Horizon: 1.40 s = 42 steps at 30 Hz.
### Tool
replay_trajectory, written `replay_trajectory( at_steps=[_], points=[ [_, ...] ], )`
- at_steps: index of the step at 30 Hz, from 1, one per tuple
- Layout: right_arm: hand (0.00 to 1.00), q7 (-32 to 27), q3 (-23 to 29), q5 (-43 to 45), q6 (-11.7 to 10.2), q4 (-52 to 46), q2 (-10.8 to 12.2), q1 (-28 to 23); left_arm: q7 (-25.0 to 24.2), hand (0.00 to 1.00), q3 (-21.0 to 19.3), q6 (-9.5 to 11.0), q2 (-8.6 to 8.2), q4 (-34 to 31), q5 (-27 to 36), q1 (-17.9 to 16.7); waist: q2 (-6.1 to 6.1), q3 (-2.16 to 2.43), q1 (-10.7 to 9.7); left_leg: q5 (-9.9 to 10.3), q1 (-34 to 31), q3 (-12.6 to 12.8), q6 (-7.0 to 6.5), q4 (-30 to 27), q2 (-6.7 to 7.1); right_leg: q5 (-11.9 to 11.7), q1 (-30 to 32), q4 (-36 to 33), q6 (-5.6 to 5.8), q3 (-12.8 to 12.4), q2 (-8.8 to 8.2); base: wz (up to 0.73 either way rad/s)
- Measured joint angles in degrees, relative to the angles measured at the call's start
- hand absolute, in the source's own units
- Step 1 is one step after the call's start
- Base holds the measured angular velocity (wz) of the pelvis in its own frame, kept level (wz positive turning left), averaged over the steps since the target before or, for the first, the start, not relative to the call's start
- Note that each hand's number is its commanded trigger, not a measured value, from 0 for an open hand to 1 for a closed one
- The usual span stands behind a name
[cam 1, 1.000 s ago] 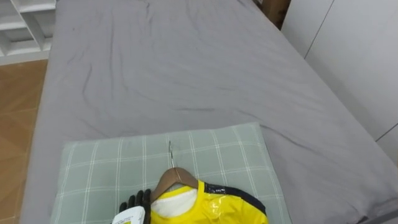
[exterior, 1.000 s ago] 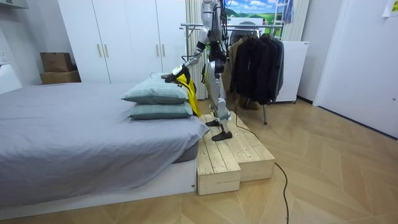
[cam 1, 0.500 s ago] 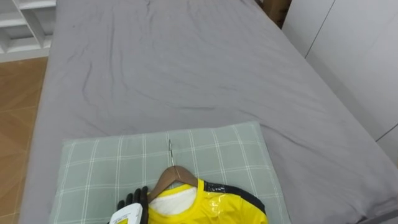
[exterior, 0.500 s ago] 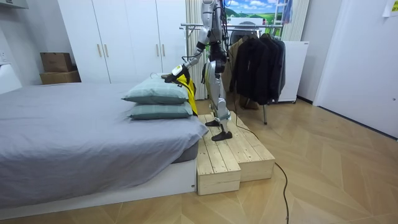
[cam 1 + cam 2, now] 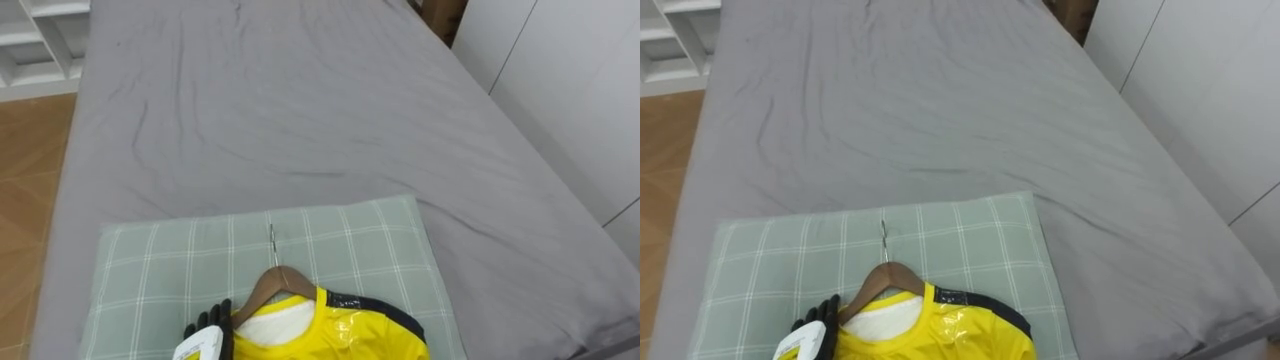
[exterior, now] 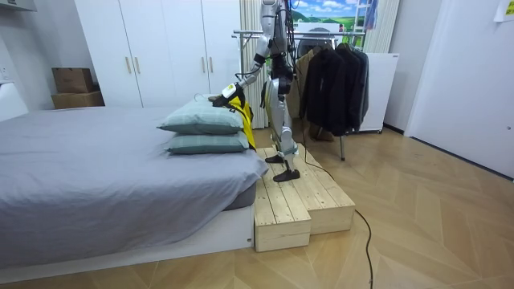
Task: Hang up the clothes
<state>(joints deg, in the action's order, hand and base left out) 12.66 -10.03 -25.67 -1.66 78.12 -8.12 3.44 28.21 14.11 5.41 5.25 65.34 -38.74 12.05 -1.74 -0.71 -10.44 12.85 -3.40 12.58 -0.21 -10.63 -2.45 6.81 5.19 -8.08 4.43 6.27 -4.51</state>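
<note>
The yellow shirt (image 5: 335, 335) is already on its wooden hanger (image 5: 258, 292) and lies on the green checked pillow (image 5: 150, 270) on the grey bed (image 5: 300, 100). The left hand (image 5: 208, 325) rests against the hanger's shoulder, but its fingers are open and do not clasp it. Lifting the shirt and hooking it on the clothes rail (image 6: 245, 34) is still to do.

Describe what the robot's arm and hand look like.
The left hand is black, with a small white tag at its back that seems to have a yellow mark on it. In the room view its arm is slim and silver-grey, with darker sections at the joints.
</note>
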Motion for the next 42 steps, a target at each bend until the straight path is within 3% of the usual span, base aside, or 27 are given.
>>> replay_trajectory(
  at_steps=[11,16,27,28,29,30,31,32,42],
  points=[
    [0.00,0.0,0.0,1.0,0.1,0.0,0.0,0.2,0.0,0.00,-0.5,0.0,-0.27,0.9,0.8,0.6,-0.23,0.04,0.4,0.0,0.1,0.0,0.00,-0.2,-0.05,0.0,0.0,-0.2,-0.01,0.0,0.00,0.00],
    [0.00,0.0,0.0,1.4,0.7,0.0,0.0,0.5,0.0,0.00,-0.6,0.0,-0.51,2.3,0.7,1.9,-0.52,0.00,1.4,0.0,-0.1,0.2,0.00,-0.2,-0.11,0.0,0.4,-0.6,-0.03,0.0,0.02,0.00],
    [0.00,-0.1,0.0,1.3,2.1,0.0,0.0,1.0,0.3,0.00,-0.9,-0.2,-0.61,3.2,0.3,2.3,-0.51,0.00,1.4,0.0,-0.3,0.2,0.01,-0.3,-0.16,-0.1,0.7,-0.6,-0.19,0.0,0.03,0.00],
    [0.00,-0.2,0.0,1.2,2.2,0.0,0.0,1.0,0.3,0.11,-0.9,-0.2,-0.61,3.2,0.3,2.3,-0.50,-0.01,1.3,0.0,-0.4,0.2,0.01,-0.3,-0.17,-0.1,0.7,-0.6,-0.19,0.0,0.03,0.00],
    [0.00,-0.3,0.0,1.2,2.2,0.0,0.0,1.1,0.3,0.52,-0.9,-0.2,-0.62,3.2,0.3,2.3,-0.49,-0.01,1.3,0.0,-0.4,0.2,0.01,-0.3,-0.17,-0.1,0.7,-0.6,-0.19,0.0,0.03,0.00],
    [0.00,-0.6,0.0,1.2,2.3,0.0,0.0,1.1,0.3,0.52,-0.9,-0.3,-0.62,3.2,0.3,2.3,-0.48,-0.01,1.3,0.0,-0.4,0.2,0.01,-0.3,-0.17,-0.1,0.8,-0.6,-0.19,0.0,0.03,0.00],
    [0.00,-0.9,0.0,1.2,2.3,0.0,0.1,1.2,0.4,0.91,-0.9,-0.3,-0.63,3.2,0.3,2.3,-0.47,-0.01,1.3,0.0,-0.4,0.2,0.01,-0.3,-0.18,-0.1,0.8,-0.6,-0.19,0.0,0.03,0.00],
    [0.00,-1.0,0.0,1.3,2.3,0.1,0.1,1.2,0.4,1.00,-0.9,-0.4,-0.63,3.3,0.3,2.4,-0.47,-0.01,1.3,0.0,-0.4,0.2,0.01,-0.3,-0.18,-0.1,0.8,-0.6,-0.19,0.0,0.04,0.00],
    [0.00,-1.3,0.0,1.5,2.5,0.1,0.1,1.1,2.4,1.00,-3.0,-1.2,0.16,3.7,0.3,4.9,-0.42,-0.05,1.4,0.0,-0.3,0.2,0.01,-0.3,-0.17,-0.1,0.8,-0.6,-0.19,-0.1,0.05,0.00]
  ],
)
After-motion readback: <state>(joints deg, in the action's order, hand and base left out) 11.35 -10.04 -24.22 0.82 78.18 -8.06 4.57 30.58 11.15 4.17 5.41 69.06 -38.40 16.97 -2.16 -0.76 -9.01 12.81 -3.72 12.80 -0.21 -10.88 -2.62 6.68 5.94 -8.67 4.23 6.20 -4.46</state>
